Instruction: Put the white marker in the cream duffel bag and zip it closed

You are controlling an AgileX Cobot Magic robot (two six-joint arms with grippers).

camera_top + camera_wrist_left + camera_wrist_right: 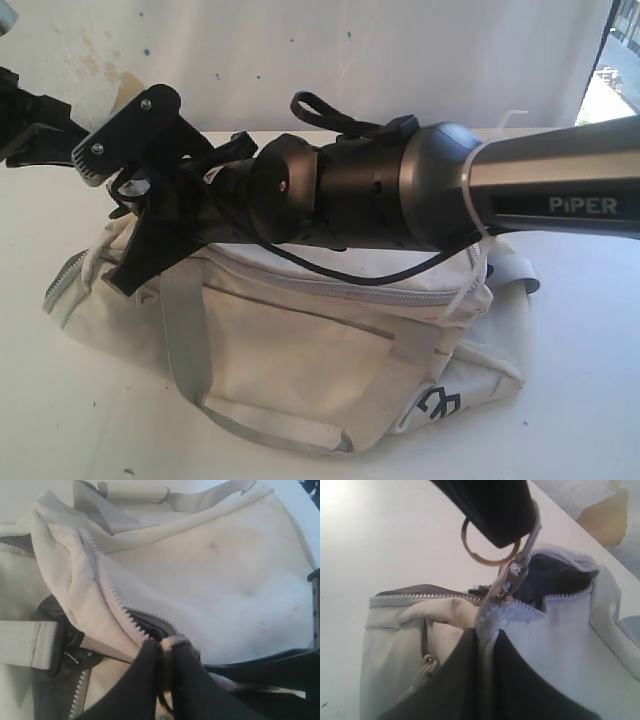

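The cream duffel bag (300, 340) lies on its side on the table, dark logo (437, 403) facing the front. My right arm reaches across it, and the right gripper (135, 275) (485, 632) is shut on the bag's fabric edge beside the zipper. The left gripper (167, 642) is shut on the zipper pull, a brass ring (485, 547) hanging from the slider (512, 580). Past the slider a short stretch of zipper gapes over dark lining (550, 577). The white marker is not in view. In the exterior view the left gripper shows at the upper left.
The white table (580, 380) runs around the bag, with a stained white wall (100, 50) behind it. Grey webbing handles (190, 330) drape over the bag's side. A second grey zipper (60, 275) runs along the bag's left end.
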